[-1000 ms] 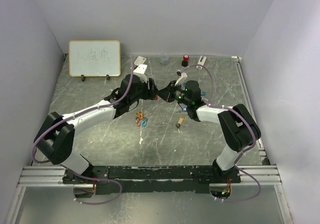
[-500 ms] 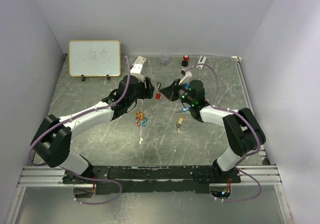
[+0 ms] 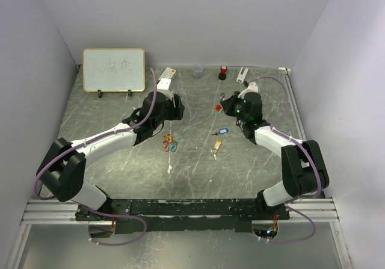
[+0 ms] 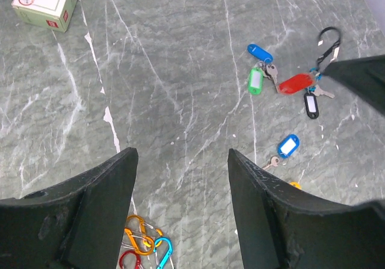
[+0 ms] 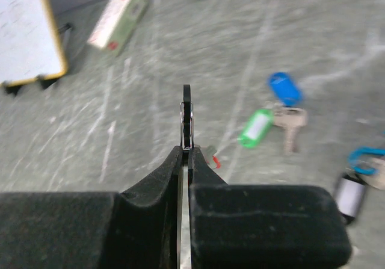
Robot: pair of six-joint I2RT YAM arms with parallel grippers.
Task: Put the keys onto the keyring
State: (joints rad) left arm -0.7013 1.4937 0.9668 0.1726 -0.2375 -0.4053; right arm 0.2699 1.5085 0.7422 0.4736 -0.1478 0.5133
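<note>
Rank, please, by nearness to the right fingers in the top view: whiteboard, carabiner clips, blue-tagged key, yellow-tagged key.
1. Blue-tagged key, just near-side of the right fingers.
2. Yellow-tagged key, a little farther near-side.
3. Carabiner clips, centre-left.
4. Whiteboard, far-left corner.

The top external camera sat high behind the arm bases [image 3: 274, 194], looking down and forward over the whole table [image 3: 198, 166] to the whiteboard [image 3: 113, 69] at the back. The left wrist camera looked steeply down past its own fingers [image 4: 90, 221] from well above the tabletop. The right wrist camera sat lower and nearer, aimed forward along its fingers [image 5: 252, 221]. Both wrist views shared the green-tagged key [image 4: 257, 80], the blue-tagged key [image 4: 260, 53] and the small box [image 4: 47, 3].
</note>
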